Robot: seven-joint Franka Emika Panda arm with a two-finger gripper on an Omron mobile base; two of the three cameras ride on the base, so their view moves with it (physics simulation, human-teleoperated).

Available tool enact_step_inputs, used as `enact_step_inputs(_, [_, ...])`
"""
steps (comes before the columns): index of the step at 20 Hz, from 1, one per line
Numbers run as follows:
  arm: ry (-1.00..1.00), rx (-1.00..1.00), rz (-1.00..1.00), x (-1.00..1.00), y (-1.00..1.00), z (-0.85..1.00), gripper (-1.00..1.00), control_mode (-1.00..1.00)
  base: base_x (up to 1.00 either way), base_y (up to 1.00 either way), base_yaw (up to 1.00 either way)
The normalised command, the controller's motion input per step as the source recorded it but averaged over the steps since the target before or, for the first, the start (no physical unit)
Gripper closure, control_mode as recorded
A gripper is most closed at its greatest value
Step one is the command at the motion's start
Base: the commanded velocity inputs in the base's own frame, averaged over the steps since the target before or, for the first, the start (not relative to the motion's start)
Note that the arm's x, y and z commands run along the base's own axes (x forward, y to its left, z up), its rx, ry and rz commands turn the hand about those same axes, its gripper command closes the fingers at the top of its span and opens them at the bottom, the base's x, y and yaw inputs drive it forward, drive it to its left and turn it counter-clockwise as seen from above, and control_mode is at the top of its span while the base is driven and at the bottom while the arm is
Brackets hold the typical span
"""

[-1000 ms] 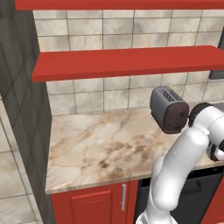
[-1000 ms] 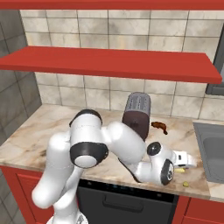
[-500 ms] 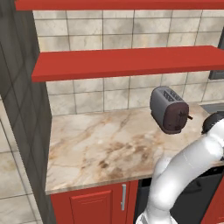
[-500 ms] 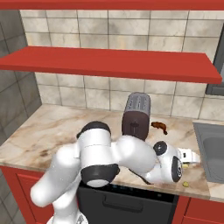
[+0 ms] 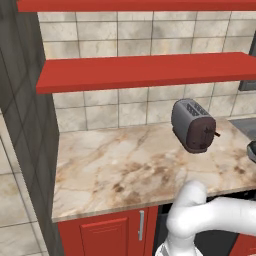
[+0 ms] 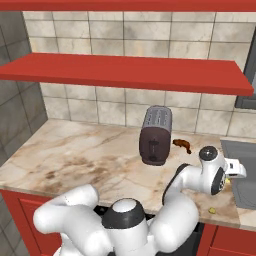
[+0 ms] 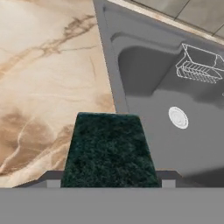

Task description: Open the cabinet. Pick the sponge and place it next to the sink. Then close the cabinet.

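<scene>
Above the sink's (image 7: 144, 74) rim, the end effector (image 7: 107, 183) grips the unlabelled sponge (image 7: 108, 151).

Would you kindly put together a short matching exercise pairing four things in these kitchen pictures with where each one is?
Things:
1. sponge
2. toaster
3. sink
4. red shelf

Places:
A. on the tiled wall above the counter
B. standing upright on the marble counter
C. between the gripper's fingertips
D. set into the counter, white drain at its bottom

Pairs: 1-C, 2-B, 3-D, 4-A
</scene>
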Motion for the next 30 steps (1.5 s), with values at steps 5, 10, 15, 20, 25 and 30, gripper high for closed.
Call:
enact_step_inputs(5, [0.05,0.04,0.00,0.01,-0.03,0.00,-1.00,-1.00,0.00,0.00,0.00])
enact_step_inputs(10, [0.01,0.02,0.00,-0.17,0.12,-0.01,-1.00,-1.00,0.00,0.00,0.00])
enact_step_inputs(15, [0.00,-0.02,0.10,-0.98,0.93,0.04,-1.00,-1.00,0.00,0.00,0.00])
enact_step_inputs(20, [0.00,-0.08,0.08,-1.00,1.00,0.00,-1.00,-1.00,0.00,0.00,0.00])
enact_step_inputs(25, [0.00,-0.09,0.05,-0.77,1.00,0.36,-1.00,-1.00,0.00,0.00,0.00])
enact_step_inputs(30, [0.00,-0.17,0.03,-0.26,1.00,0.84,-1.00,-1.00,0.00,0.00,0.00])
